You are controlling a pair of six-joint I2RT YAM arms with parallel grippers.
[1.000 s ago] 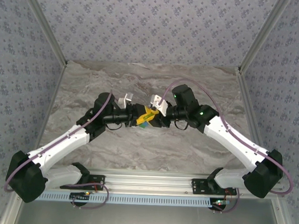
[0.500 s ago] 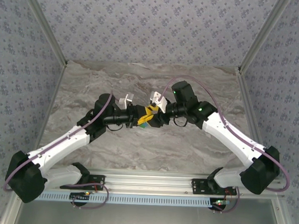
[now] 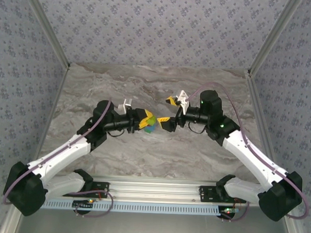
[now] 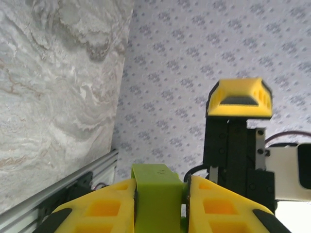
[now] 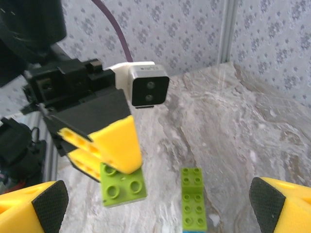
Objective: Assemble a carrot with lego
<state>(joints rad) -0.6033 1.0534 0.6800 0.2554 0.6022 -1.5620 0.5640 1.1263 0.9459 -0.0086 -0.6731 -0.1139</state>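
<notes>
My left gripper is shut on a lime-green 2x2 brick, held above the marble table; its studs face the right wrist camera, pinched under the left gripper's yellow fingers. Below it on the table lies a stack of green bricks with a light blue piece at its near end. I see no red brick. My right gripper stands open a short way to the right of the held brick, with nothing between its fingers.
The marble table ends at patterned walls at the back and sides. An aluminium rail with both arm bases runs along the near edge.
My right gripper has drawn back to the right from the left gripper and opened. The left gripper, still holding the lime brick, has shifted slightly left.
</notes>
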